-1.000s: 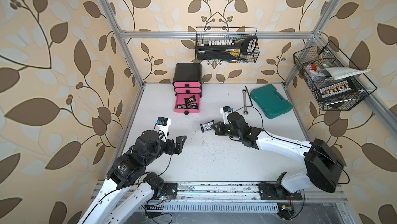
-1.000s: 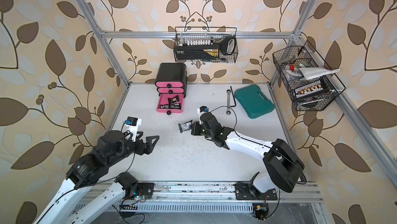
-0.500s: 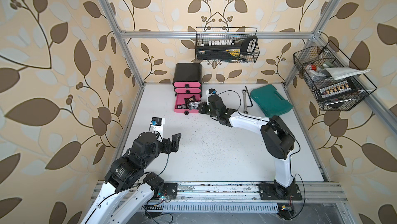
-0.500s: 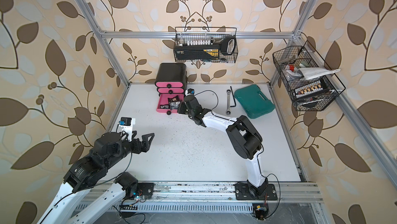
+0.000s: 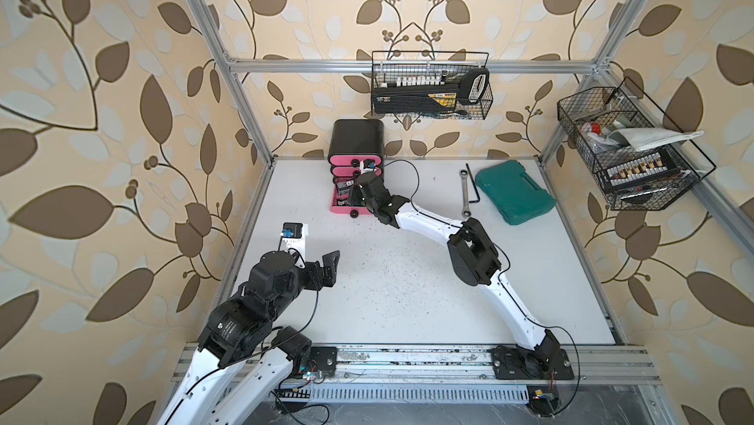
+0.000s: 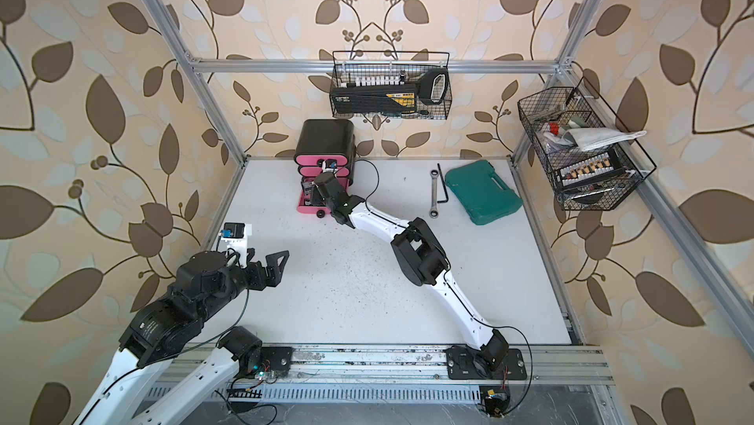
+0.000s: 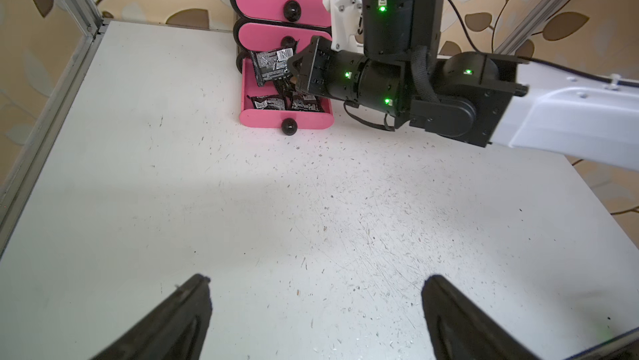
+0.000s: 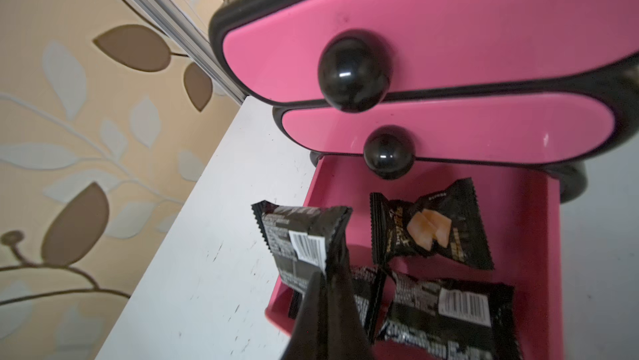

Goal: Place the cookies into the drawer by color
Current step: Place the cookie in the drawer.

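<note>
On your white table, the black cabinet has its bottom pink drawer pulled out. Your left gripper hovers spread wide, holding nothing. Your right gripper pinches a black cookie packet over that drawer, above other black packets lying inside.

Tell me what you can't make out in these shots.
Inside the top drawer and middle drawer: both shut, all views.
Packet count in the bottom drawer, right wrist view: held packet and right gripper cover some.
Items in the side wire basket, top views: too small.
</note>
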Robot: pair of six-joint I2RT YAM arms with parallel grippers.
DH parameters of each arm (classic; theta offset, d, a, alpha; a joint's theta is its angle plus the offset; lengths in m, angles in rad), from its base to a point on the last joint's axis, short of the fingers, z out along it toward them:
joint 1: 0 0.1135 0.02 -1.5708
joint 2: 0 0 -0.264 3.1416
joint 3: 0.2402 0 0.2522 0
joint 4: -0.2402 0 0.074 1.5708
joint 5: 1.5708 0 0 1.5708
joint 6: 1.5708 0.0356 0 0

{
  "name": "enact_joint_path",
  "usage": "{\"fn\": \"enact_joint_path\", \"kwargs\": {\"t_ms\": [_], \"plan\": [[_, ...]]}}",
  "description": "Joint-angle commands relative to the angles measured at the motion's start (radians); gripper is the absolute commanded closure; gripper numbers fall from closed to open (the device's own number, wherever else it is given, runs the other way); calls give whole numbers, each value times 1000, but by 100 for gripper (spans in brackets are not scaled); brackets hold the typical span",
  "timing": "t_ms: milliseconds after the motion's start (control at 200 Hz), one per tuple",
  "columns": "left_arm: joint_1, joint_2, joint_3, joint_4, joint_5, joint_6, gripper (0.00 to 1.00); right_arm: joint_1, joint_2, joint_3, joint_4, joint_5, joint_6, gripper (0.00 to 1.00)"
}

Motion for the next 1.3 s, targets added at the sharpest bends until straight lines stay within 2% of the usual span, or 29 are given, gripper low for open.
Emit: {"fn": "enact_joint_path", "kwargs": {"t_ms": [0,185,355,475,580,665,780,930,1085,1160,1295], "plan": [[14,-10,5,5,-20,-14,2,-4,100,151,-105,41,-38,100],[25,0,6,6,-7,-14,2,-8,185,258,-103,57,-34,100],[41,6,4,12,11,-13,2,-21,256,351,-89,-27,-32,100],[52,6,4,15,17,-13,2,-22,256,327,-75,-36,-32,100],[59,6,1,20,26,-13,2,-22,226,289,-60,-40,-45,76],[65,12,2,21,33,-12,2,-23,180,248,-56,-55,-59,67],[69,22,2,20,41,-12,2,-21,54,120,-36,-84,-79,63],[71,20,2,21,42,-12,2,-16,-167,-178,86,-110,-97,61],[75,20,0,23,46,-12,2,-7,-360,-412,163,-181,-79,58],[75,22,1,24,50,-10,2,-4,-438,-527,207,-202,-14,58],[77,23,0,26,54,-10,2,-3,-530,-742,380,-244,260,58]]}}
